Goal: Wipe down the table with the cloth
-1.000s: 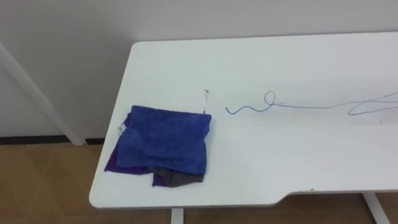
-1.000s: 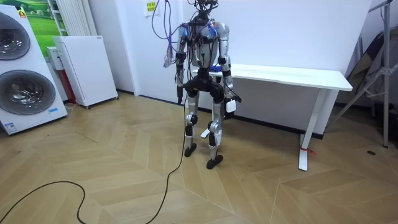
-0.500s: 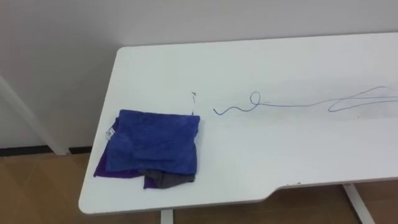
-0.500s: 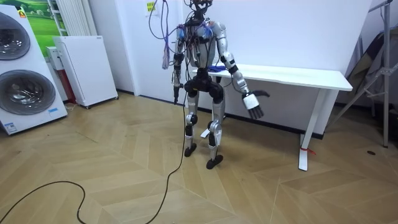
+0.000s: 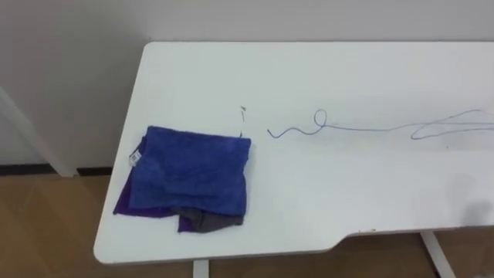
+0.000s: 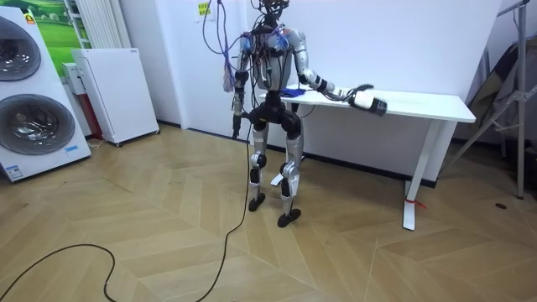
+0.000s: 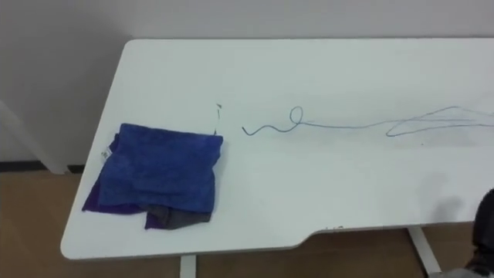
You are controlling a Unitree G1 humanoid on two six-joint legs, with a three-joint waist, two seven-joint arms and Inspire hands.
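A folded blue cloth [image 5: 193,166] lies near the left end of the white table [image 5: 309,69], on top of a purple cloth [image 5: 131,207] and a grey one [image 5: 212,222]. A thin blue scribble [image 5: 370,128] runs from beside the cloth towards the right along the table top. In the room view I stand at the table's [image 6: 419,105] left end with my right hand [image 6: 362,94] raised over it, fingers stretched out and holding nothing. Its dark edge [image 7: 486,228] enters the right eye view at the lower right, far from the cloth [image 7: 162,166]. My left hand [image 6: 238,126] hangs at my side.
A wall runs close behind the table. The table's front edge steps inward at a notch [image 5: 347,235]. Wooden floor lies below. Stacked washing machines [image 6: 33,92] and a white cabinet [image 6: 117,92] stand at the room view's left, and a folded stand [image 6: 508,84] at its right.
My right arm has swung up from beside my leg to reach out over the table. The eye view has shifted slightly; the cloths have not moved.
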